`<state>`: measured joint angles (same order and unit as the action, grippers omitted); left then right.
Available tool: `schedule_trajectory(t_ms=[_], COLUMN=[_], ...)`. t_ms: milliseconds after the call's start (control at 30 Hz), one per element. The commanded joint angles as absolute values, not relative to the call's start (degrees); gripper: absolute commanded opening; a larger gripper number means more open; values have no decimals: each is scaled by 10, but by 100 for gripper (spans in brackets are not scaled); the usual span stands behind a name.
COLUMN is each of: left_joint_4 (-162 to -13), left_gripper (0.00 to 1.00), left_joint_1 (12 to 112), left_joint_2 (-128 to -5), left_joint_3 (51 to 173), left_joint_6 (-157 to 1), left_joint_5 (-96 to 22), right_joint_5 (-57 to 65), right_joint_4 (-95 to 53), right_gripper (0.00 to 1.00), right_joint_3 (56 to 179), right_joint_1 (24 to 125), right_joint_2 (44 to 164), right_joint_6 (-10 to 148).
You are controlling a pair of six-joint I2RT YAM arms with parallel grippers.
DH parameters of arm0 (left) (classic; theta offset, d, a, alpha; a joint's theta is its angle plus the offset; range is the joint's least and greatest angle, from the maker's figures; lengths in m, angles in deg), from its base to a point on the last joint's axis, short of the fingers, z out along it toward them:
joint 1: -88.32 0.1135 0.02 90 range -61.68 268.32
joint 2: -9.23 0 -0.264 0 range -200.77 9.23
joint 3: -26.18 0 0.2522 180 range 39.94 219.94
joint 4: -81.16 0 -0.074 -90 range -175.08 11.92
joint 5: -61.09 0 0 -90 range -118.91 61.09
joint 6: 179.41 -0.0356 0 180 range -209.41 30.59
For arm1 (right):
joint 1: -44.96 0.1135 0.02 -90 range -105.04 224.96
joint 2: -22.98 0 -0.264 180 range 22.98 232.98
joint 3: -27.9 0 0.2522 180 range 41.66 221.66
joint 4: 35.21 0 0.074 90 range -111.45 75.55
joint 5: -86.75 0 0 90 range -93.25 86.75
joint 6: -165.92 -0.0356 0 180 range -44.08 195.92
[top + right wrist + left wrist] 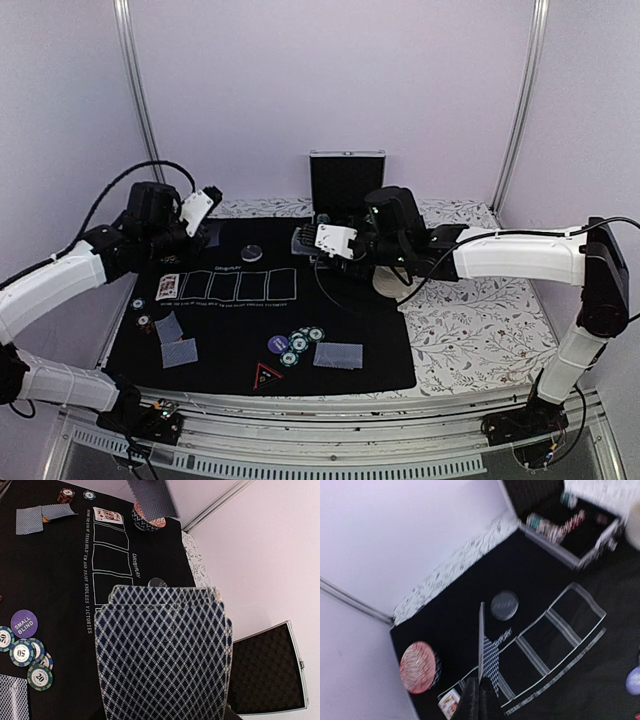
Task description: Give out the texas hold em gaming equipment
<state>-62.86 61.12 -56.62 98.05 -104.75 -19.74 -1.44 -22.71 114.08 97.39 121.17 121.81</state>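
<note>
My left gripper [478,700] is shut on one blue-lattice playing card [491,660], held edge-on above the first boxes printed on the black mat [350,320]; from above it hovers at the mat's far left [208,225]. My right gripper [305,242] hangs over the mat's far middle, shut on a deck of cards [162,655] that hides its fingers. One card [168,287] lies face up in the first box. Face-down cards [176,342] lie at the near left and another [338,355] at the near middle. Green-and-white chips [25,652] sit beside a purple button [24,622].
An open foam-lined case [347,180] with chips [555,525] stands at the mat's far edge. A grey round button [504,605] lies beyond the boxes. A red-patterned chip stack [417,667] stands at the far left. A cream round object [385,285] lies under my right arm.
</note>
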Motion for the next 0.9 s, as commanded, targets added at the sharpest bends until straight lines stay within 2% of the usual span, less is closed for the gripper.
schedule_trajectory(t_ms=[0, 233, 367, 567, 667, 867], left_joint_4=[-776, -894, -944, -991, -984, -874], left_gripper=[0, 0, 0, 0, 0, 0], left_joint_1=[593, 672, 724, 761, 771, 779], left_joint_2=[-569, -608, -646, -699, -721, -755], left_joint_3=[831, 769, 744, 746, 744, 750], left_joint_6=[-1314, -1449, -1533, -1585, -1611, -1612], left_joint_5=[33, -52, -149, -207, -227, -287], right_joint_5=[-5, 20, 32, 40, 40, 39], right_joint_4=[-235, -243, -254, -264, -268, -276], right_gripper=[41, 41, 41, 41, 41, 41], right_joint_3=[1133, 1117, 1101, 1081, 1074, 1060], right_joint_1=[973, 972, 970, 965, 965, 964], right_joint_2=[1184, 1174, 1167, 1150, 1145, 1133], right_joint_6=[1214, 1228, 1229, 1229, 1229, 1225])
